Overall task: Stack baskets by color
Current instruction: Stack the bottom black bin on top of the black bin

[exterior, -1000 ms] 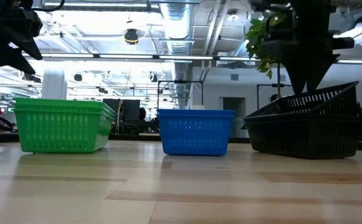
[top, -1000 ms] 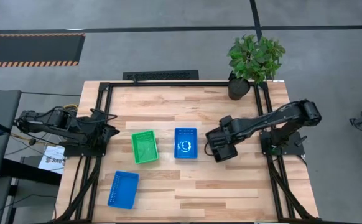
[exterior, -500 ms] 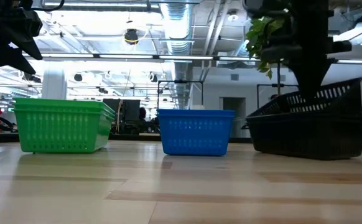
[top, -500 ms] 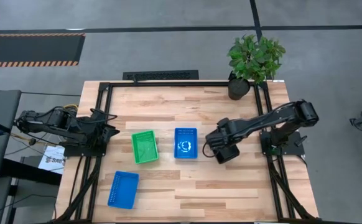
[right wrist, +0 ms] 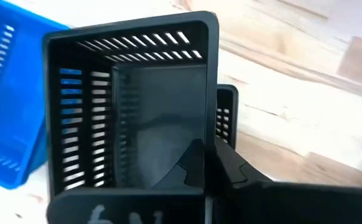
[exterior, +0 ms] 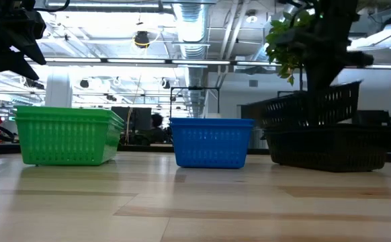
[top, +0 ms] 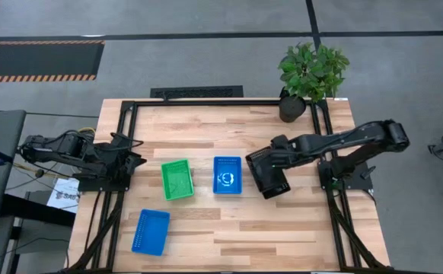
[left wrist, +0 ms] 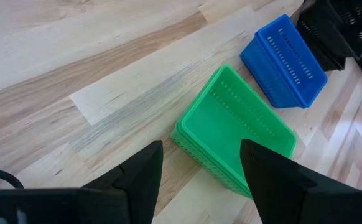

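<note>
Overhead view of a wooden table (top: 206,228) with two dark arms. Right of center, the right gripper (right wrist: 207,163) pinches the wall of a black basket (exterior: 310,106), held tilted just above another black basket (exterior: 330,148) resting on the table. At center stands a blue basket (top: 227,175), with a green basket (top: 177,180) just left of it. A second blue basket (top: 151,231) lies at the lower left. The left gripper (left wrist: 196,174) waits at the table's left edge, fingers spread, holding nothing. A potted plant (top: 310,72) sits at the upper right corner.
</note>
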You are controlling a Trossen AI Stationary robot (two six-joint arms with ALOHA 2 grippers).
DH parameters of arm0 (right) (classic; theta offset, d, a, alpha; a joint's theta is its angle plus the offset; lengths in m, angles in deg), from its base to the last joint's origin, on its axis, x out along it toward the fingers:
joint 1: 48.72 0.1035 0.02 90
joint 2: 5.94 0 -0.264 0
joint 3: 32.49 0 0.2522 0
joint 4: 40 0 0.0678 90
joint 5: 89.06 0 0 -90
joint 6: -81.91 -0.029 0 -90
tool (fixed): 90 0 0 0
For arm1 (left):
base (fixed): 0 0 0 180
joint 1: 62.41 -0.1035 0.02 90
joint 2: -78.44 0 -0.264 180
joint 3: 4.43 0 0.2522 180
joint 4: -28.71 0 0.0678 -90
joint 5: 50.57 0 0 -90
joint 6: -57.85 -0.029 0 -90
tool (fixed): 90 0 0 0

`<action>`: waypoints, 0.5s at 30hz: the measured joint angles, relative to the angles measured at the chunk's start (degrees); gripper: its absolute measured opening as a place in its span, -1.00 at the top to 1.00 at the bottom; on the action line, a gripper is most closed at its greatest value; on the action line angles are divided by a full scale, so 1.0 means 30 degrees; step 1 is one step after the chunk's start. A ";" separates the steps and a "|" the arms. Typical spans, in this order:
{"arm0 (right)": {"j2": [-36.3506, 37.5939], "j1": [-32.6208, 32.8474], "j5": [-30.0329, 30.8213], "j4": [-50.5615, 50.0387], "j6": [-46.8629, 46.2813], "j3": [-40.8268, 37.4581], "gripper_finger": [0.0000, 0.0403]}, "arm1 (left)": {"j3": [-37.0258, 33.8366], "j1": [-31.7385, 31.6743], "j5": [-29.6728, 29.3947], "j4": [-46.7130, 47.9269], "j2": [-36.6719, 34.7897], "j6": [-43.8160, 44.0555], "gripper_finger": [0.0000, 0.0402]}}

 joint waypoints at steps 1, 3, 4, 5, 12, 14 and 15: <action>0.0213 0.0024 -0.0028 0.0632 -0.0112 -0.0488 0.95 | 0.0000 0.0000 0.0004 0.0000 0.0000 0.0002 -0.01; 0.0550 0.0115 -0.0122 0.1399 -0.0489 -0.1319 0.96 | 0.0000 0.0000 0.0022 0.0000 0.0000 0.0004 -0.01; 0.0667 0.0195 -0.0257 0.1539 -0.0618 -0.1612 0.95 | 0.0000 0.0000 0.0076 0.0000 0.0000 0.0007 -0.01; 0.0736 0.0268 -0.0322 0.1563 -0.0779 -0.1772 0.93 | 0.0000 0.0000 0.0090 0.0000 0.0000 0.0007 -0.01; 0.1255 0.0747 -0.1200 0.1681 -0.0941 -0.2465 0.88 | 0.0000 0.0000 0.0090 0.0000 0.0000 0.0051 -0.01; 0.1160 0.0743 -0.1548 0.1972 -0.0981 -0.2727 0.88 | -0.0006 0.0000 0.0069 0.0000 0.0000 0.0051 -0.01; 0.1035 0.0746 -0.1727 0.2336 -0.0975 -0.2857 0.87 | 0.0000 0.0002 0.0066 0.0000 0.0000 0.0051 -0.01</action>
